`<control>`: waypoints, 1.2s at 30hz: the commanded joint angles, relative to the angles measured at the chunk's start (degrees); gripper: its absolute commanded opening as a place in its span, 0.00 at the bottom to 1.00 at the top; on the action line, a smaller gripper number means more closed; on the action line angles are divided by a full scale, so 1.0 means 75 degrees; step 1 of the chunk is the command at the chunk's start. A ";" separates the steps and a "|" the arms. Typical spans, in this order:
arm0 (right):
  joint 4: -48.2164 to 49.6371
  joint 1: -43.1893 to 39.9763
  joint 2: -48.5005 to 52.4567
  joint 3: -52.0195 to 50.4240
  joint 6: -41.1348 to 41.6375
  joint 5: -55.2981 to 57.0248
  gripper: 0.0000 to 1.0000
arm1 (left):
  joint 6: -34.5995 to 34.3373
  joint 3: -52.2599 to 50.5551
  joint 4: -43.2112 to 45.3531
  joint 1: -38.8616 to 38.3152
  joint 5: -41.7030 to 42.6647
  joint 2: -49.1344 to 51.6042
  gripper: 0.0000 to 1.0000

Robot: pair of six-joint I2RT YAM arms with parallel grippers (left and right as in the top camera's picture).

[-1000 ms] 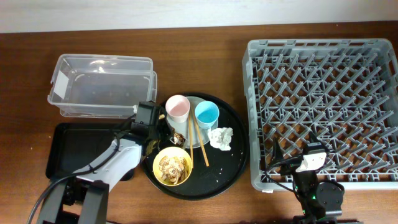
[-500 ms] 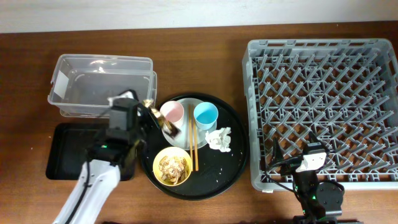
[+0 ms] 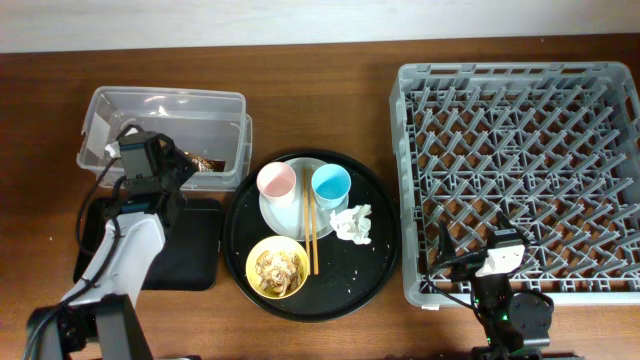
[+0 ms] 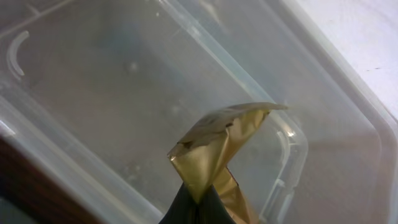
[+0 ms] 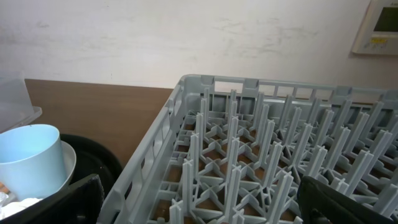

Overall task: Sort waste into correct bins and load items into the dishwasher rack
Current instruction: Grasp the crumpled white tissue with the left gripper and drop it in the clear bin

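My left gripper (image 3: 188,161) is shut on the brown-gold snack wrapper (image 3: 207,163), which hangs over the inside of the clear tub (image 3: 165,94). In the left wrist view the wrapper (image 4: 217,146) sticks up from the closed fingertips (image 4: 189,208), above the tub's floor (image 4: 112,93). The pink cup (image 3: 277,181) and blue cup (image 3: 332,184) stand on the plate (image 3: 287,215), with chopsticks (image 3: 311,235) beside them. The yellow bowl (image 3: 250,262) holds food scraps (image 3: 277,268). A napkin (image 3: 353,223) lies nearby. My right gripper (image 3: 500,255) stands open at the front edge of the rack (image 3: 500,70).
The shallow black tray (image 3: 195,245) lies in front of the tub, partly under my left arm. The round black tray (image 3: 350,275) carries the dishes between tub and rack. The right wrist view shows the rack's near wall (image 5: 155,155) and the blue cup (image 5: 28,158).
My left arm has swung from the round tray leftward and back, carrying the wrapper to above the clear tub. The right arm has not moved.
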 commanded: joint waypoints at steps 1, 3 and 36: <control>-0.0044 -0.0035 -0.0050 -0.0035 0.0032 0.0009 0.98 | 0.0117 0.0000 -0.0283 0.0020 -0.0035 -0.0831 0.01; -0.0044 -0.0035 -0.0050 -0.0035 0.0032 0.0012 0.98 | 0.0119 0.0000 -0.0656 0.0020 -0.0041 -0.1320 0.01; -0.0044 -0.0035 -0.0050 -0.0035 0.0032 0.0012 0.98 | 0.1037 0.1862 -0.3669 -0.7376 -0.0653 0.0997 0.93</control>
